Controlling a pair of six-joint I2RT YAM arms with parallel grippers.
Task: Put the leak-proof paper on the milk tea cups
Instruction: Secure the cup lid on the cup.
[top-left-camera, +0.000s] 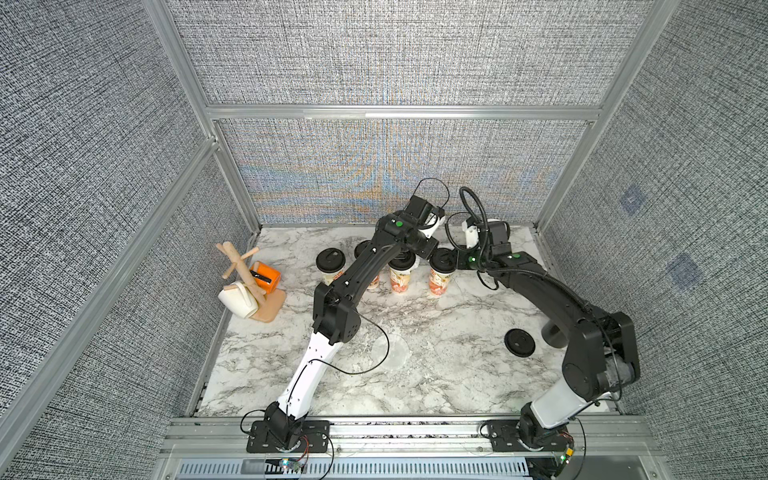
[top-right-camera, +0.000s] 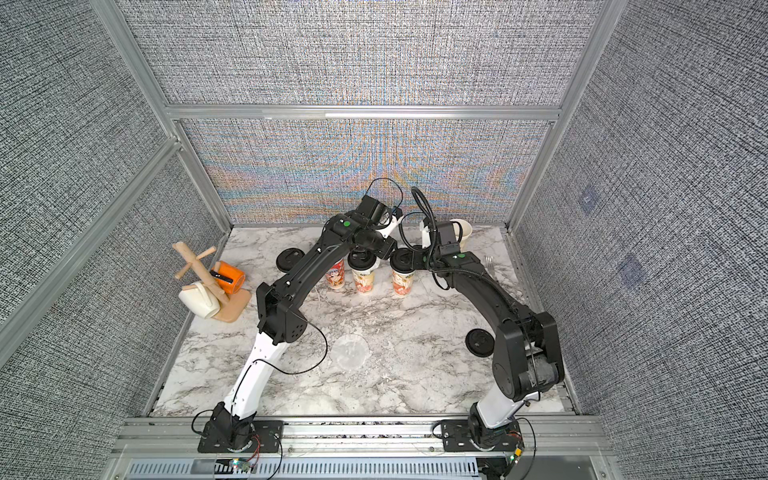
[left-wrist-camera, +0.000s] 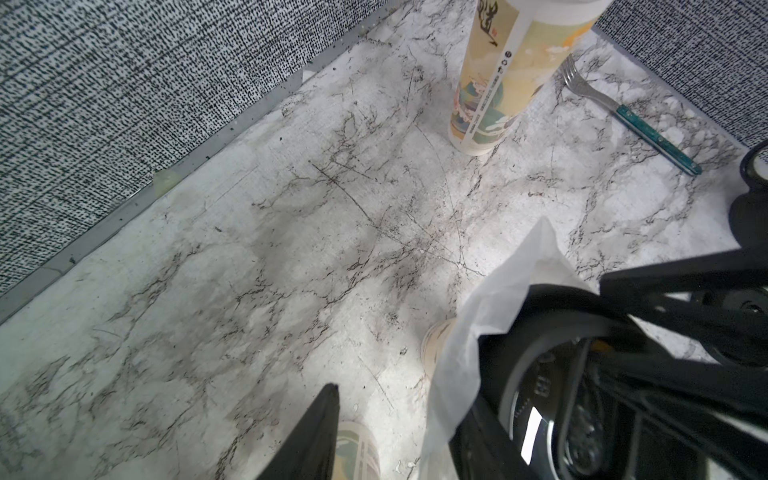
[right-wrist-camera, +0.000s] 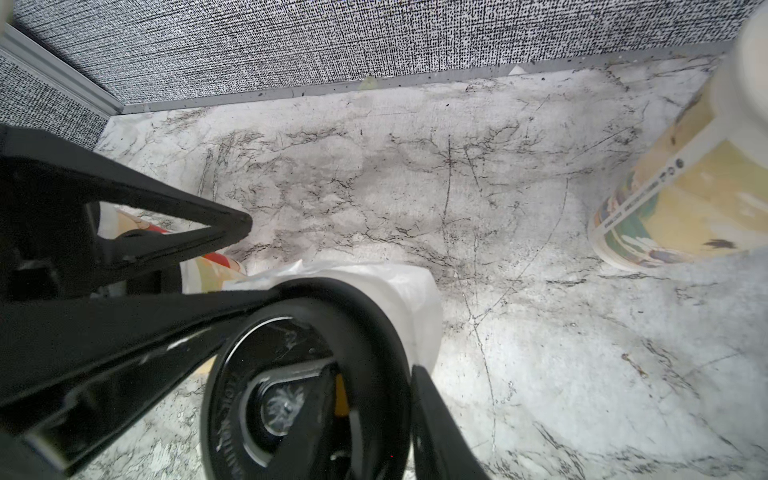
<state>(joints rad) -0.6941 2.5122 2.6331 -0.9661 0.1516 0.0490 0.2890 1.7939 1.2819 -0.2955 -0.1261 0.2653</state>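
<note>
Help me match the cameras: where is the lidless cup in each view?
In a top view: lidless cup, back right, behind the right arm.
In a top view: mostly hidden by that arm.
Left wrist: stands beside the fork.
Right wrist: stands by the back wall.
Shared landmark: back wall.

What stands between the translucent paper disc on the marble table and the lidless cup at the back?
The rightmost black-lidded printed paper cup and, behind it, the black right arm lie on the straight line from the translucent round paper disc to the lidless cream paper cup.
</note>
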